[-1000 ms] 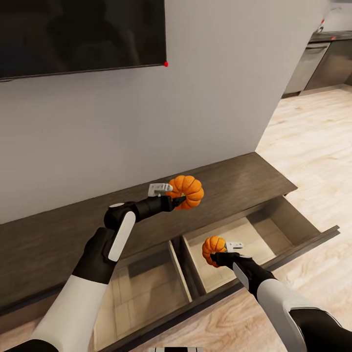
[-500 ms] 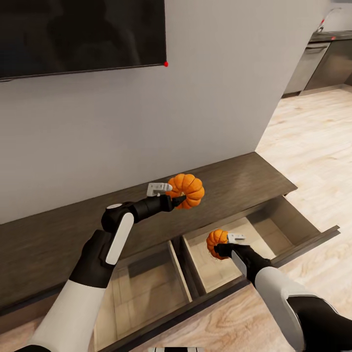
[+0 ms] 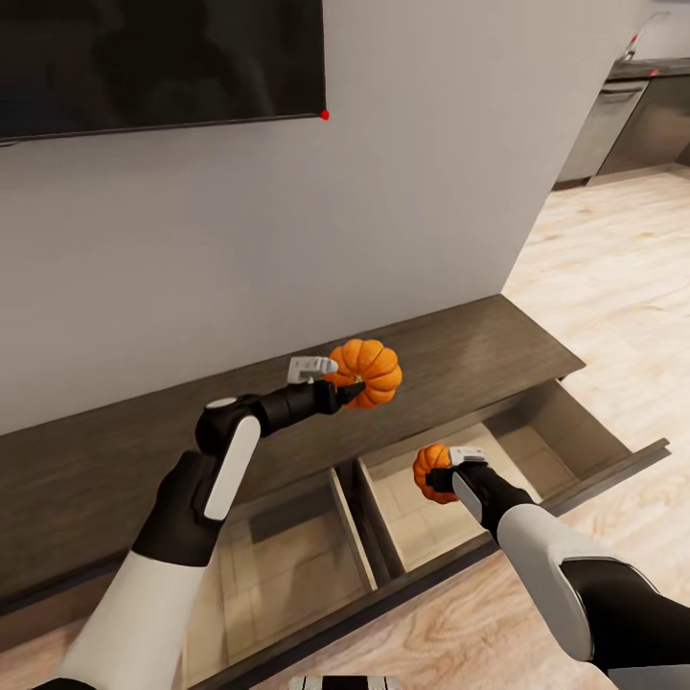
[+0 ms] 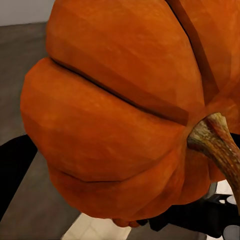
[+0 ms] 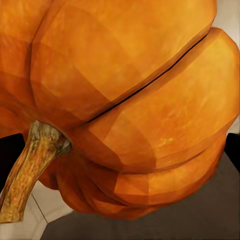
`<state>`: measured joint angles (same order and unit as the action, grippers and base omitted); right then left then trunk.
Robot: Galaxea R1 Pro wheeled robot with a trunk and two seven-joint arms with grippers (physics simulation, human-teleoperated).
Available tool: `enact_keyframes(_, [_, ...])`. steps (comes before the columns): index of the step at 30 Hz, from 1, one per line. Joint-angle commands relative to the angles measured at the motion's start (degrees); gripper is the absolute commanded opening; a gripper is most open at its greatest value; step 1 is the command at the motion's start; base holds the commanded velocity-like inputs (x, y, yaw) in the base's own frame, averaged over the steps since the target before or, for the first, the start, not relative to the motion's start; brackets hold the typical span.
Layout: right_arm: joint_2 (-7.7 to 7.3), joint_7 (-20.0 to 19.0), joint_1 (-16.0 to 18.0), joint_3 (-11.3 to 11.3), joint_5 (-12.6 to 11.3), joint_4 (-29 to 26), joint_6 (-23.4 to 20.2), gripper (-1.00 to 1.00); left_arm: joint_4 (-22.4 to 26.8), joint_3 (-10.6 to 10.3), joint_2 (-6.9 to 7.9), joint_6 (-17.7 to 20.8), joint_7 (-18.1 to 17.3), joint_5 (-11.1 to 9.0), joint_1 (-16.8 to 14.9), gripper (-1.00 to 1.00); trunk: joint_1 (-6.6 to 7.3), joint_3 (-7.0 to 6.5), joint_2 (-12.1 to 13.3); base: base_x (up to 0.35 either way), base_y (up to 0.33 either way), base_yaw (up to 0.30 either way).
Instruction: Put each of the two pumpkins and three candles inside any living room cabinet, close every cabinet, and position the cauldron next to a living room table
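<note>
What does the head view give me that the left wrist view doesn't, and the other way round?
Head view alone: both open drawers in full, plus the TV. Left wrist view alone: the curved brown stem and rib grooves up close. Both: the left tool and its pumpkin, held above the cabinet.

You're in a home living room: wall-hung TV [image 3: 158, 62] upper left, low wooden cabinet [image 3: 287, 422] below, plank floor [image 3: 613, 278] right.
</note>
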<state>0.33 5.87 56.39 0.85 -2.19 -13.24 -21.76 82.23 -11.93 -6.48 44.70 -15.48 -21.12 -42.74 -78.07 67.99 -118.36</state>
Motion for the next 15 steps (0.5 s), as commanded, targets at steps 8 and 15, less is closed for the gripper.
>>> enact_keyframes(8, [0.10,0.37,0.00,0.17,-0.36,0.35,-0.13,-1.00,0.98,0.06,-0.02,0.72,-0.08,-0.06,0.54,-1.00,-1.75,1.48,-3.24,0.000,0.000,0.000])
enact_keyframes(15, [0.15,2.25,0.01,0.49,-0.36,0.52,-0.46,-1.00,1.01,0.06,-0.02,1.68,-0.08,-0.05,0.56,-1.00,-3.29,2.77,-6.05,0.000,0.000,0.000])
